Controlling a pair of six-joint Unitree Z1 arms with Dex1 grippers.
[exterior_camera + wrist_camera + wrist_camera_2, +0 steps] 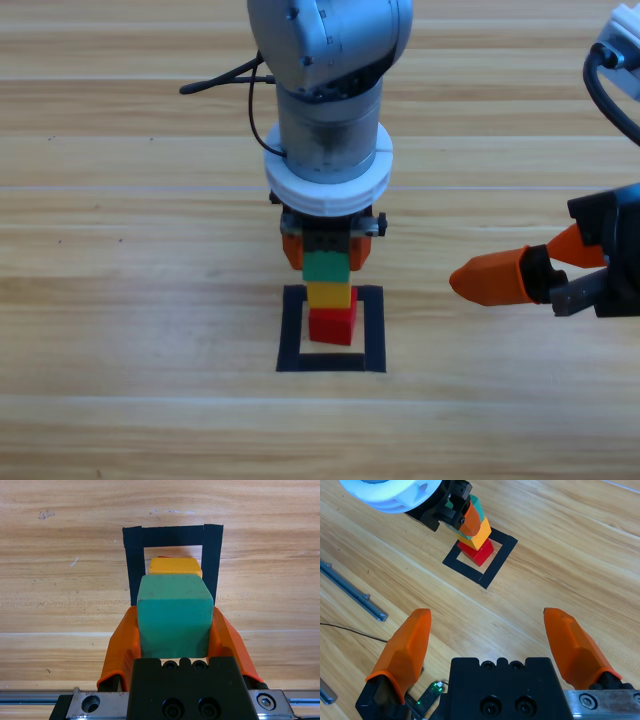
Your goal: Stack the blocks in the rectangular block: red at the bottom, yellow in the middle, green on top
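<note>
Green cube (325, 266) on top of yellow cube (329, 295) and red cube (333, 325), inside the black tape square (292, 330), left gripper (175, 630) squeezing the green one, right gripper (490, 278) off to the side, jaws wide apart, bare table (120, 300) all around.

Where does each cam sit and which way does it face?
High view: fixed above the table, looking down on the stack in the black tape square; both arms show.
Left wrist view: on the left arm, looking along the left claw, shut on the green cube over yellow.
Right wrist view: on the right arm, off to the side, facing the stack past the open right claw.
Shared: all three show the green cube and the tape square.
</note>
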